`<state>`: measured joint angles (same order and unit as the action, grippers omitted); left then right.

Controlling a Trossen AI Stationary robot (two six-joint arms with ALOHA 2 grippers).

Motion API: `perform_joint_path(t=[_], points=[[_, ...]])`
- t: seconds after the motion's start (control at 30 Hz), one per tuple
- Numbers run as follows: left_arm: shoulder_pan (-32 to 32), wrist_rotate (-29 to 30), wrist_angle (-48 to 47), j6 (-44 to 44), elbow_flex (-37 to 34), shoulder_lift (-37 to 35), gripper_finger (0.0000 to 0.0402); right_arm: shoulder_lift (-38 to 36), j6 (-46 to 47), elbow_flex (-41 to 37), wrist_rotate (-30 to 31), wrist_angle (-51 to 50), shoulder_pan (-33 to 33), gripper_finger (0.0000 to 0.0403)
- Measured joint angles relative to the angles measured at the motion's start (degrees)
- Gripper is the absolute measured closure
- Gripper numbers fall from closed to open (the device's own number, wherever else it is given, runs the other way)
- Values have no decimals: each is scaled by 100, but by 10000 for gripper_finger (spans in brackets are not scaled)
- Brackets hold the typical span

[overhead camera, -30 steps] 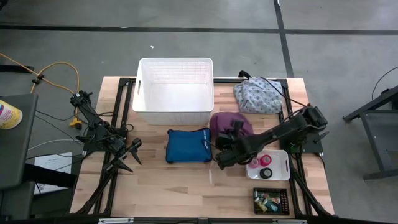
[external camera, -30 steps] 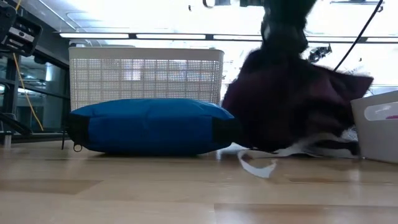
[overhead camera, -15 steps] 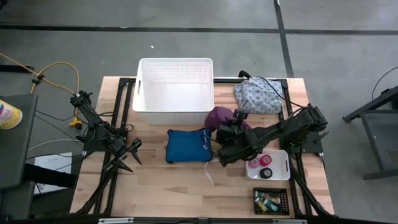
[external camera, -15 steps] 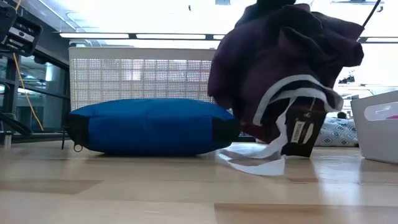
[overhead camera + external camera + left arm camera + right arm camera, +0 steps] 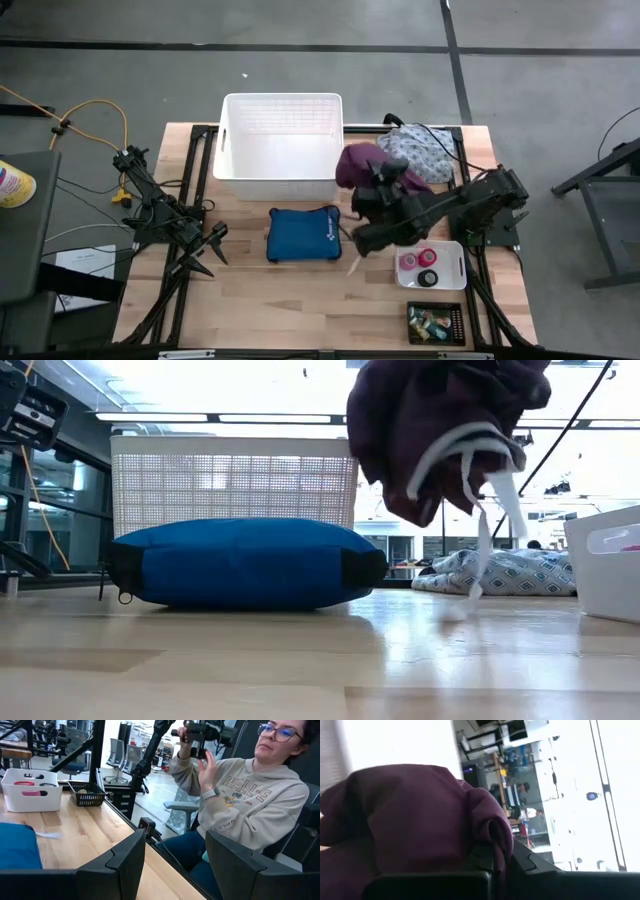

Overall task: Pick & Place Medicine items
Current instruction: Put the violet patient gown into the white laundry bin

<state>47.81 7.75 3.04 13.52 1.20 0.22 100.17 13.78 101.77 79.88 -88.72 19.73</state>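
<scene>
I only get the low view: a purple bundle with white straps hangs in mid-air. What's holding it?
Observer: The right hand, shut on the bundle, beside the white basket.
Visitor: Is there a second arm?
Observer: Yes, the left hand sits open and empty at the table's left side.
Visitor: Where's the medicine?
Observer: Pink, red and black rolls lie in a small white tray under the right arm.

Partly readable print "WALL-E" across the chest of the person's beige hoodie (image 5: 252, 802), smaller lettering beneath it too small to read, no other legible text, labels or numbers anywhere
</scene>
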Motion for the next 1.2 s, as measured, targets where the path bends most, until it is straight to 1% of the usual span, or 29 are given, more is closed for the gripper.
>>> perform_joint_path(t=[0.2, 0.33, 0.57, 0.67, 0.87, 0.97, 1.2], points=[[0, -2, 1, 0, -1, 1, 199, -237, -515, 464, -1, 114, -473, 399], [-2, -2, 1, 0, -1, 1, 199, -349, -1147, 811, 138, 322, -770, 399], [-1, 0, 1, 0, 0, 1, 199, -536, -2403, 1231, 130, 1304, -1293, 399], [1, 0, 1, 0, -1, 1, 199, -668, -2784, 1240, -52, 1636, -1486, 399], [1, 0, 1, 0, 2, 0, 199, -676, -3624, 1241, -400, 2412, -1700, 399], [1, -2, 1, 0, -1, 1, 199, -674, -4313, 1238, -779, 3072, -1820, 399], [0, -1, 1, -1, 0, 0, 199, -597, -5503, 1238, -2606, 5032, -2228, 399]])
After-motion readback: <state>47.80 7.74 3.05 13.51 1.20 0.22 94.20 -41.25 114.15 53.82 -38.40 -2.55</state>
